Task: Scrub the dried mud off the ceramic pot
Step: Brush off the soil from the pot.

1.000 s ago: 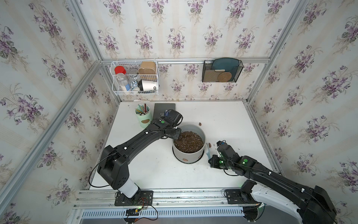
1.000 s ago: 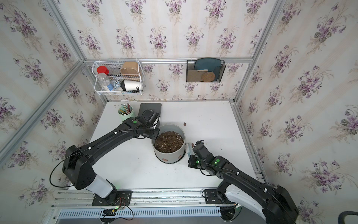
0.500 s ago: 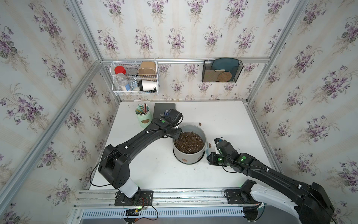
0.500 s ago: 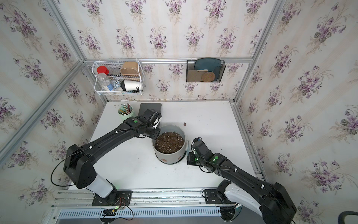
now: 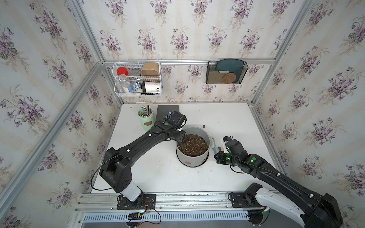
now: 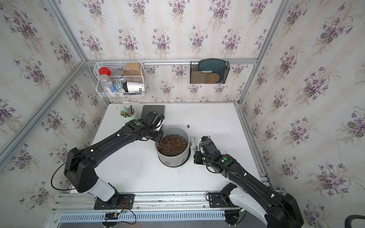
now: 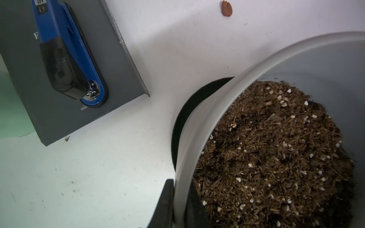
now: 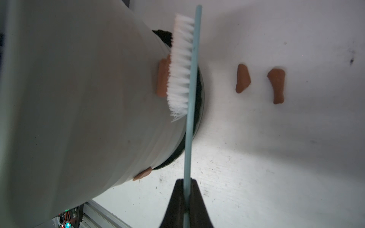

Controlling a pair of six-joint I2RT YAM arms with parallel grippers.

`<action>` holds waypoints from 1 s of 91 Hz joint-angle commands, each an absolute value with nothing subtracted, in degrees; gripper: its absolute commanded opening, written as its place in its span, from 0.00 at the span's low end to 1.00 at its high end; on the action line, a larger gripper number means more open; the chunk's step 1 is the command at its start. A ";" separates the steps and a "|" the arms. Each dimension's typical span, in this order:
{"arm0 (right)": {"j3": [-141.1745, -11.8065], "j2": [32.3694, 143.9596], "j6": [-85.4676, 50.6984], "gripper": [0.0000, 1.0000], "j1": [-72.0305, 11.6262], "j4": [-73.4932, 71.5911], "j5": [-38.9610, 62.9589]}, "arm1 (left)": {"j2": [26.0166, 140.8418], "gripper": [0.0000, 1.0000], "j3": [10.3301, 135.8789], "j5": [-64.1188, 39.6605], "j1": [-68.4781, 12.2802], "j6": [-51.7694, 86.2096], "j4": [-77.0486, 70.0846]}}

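Note:
The light grey ceramic pot (image 5: 192, 159) (image 6: 171, 159), filled with speckled soil, stands on a dark saucer mid-table. My left gripper (image 7: 178, 181) (image 5: 180, 138) is shut on its rim at the back left, one finger inside and one outside. My right gripper (image 8: 186, 179) (image 5: 216, 155) is shut on the handle of a light blue brush (image 8: 192, 69) (image 5: 213, 145). Its white bristles press on a blob of dried mud (image 8: 162, 79) on the pot's right wall. More dried mud sticks low on the wall (image 8: 142, 174) (image 5: 188, 163). Two loose pieces (image 8: 242, 79) (image 8: 277, 84) lie on the table.
A mint green pencil cup (image 5: 147, 120) and a dark notebook (image 5: 167, 110) with a blue and black tool (image 7: 69, 59) sit behind the left arm. Another mud piece (image 5: 204, 126) lies behind the pot. A wire basket (image 5: 138, 79) and mesh holder (image 5: 226, 72) hang on the back wall.
My right gripper has carried the brush a little toward the back along the pot's right side. The left arm and the pot have stayed where they were.

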State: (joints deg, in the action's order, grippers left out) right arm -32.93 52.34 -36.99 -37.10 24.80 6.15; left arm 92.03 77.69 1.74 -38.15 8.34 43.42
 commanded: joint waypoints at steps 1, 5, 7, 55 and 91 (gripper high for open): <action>-34.02 51.28 -35.39 0.00 -36.62 26.69 3.90 | 91.88 0.00 76.77 0.30 -38.14 8.25 44.12; -34.22 50.95 -35.44 0.00 -36.40 27.55 3.25 | 91.80 0.00 76.71 0.41 -38.14 8.40 44.24; -34.29 50.82 -35.42 0.00 -36.39 28.07 2.77 | 91.86 0.00 76.62 0.43 -38.14 8.56 44.33; -36.96 52.50 -36.26 0.00 -36.20 32.71 -0.36 | 90.76 0.16 76.98 1.48 -38.07 12.11 44.89; -35.58 48.95 -39.03 0.00 -36.19 33.11 0.82 | 96.63 0.39 80.75 -0.21 -37.11 11.19 38.53</action>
State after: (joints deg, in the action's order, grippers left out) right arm -35.94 49.47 -37.54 -36.21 33.21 -0.08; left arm 95.29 79.37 1.28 -37.47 11.68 40.62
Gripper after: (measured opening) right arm 0.086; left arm 0.397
